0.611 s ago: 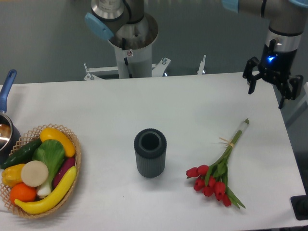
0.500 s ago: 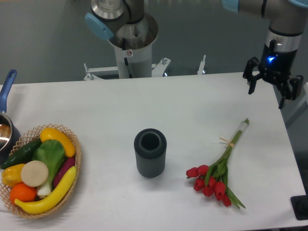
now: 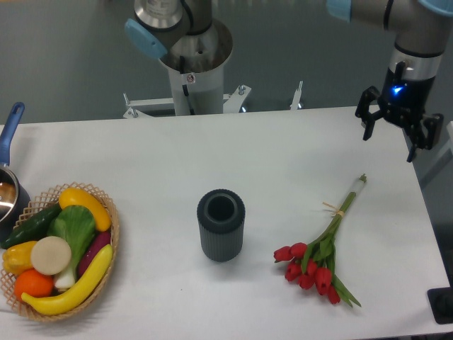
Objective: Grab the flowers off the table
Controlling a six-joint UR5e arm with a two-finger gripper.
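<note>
The flowers, a small bunch of red tulips with green stems tied by a pale band, lie flat on the white table at the right front, heads toward me and stems pointing back right. My gripper hangs above the table's back right corner, well behind the stem ends and apart from them. Its jaws are spread open and hold nothing.
A dark ribbed cylindrical vase stands upright in the middle of the table, left of the flowers. A wicker basket of vegetables sits at the front left. A pot with a blue handle is at the left edge. The arm's base stands behind the table.
My gripper has hardly moved. The flowers and the other objects have not moved.
</note>
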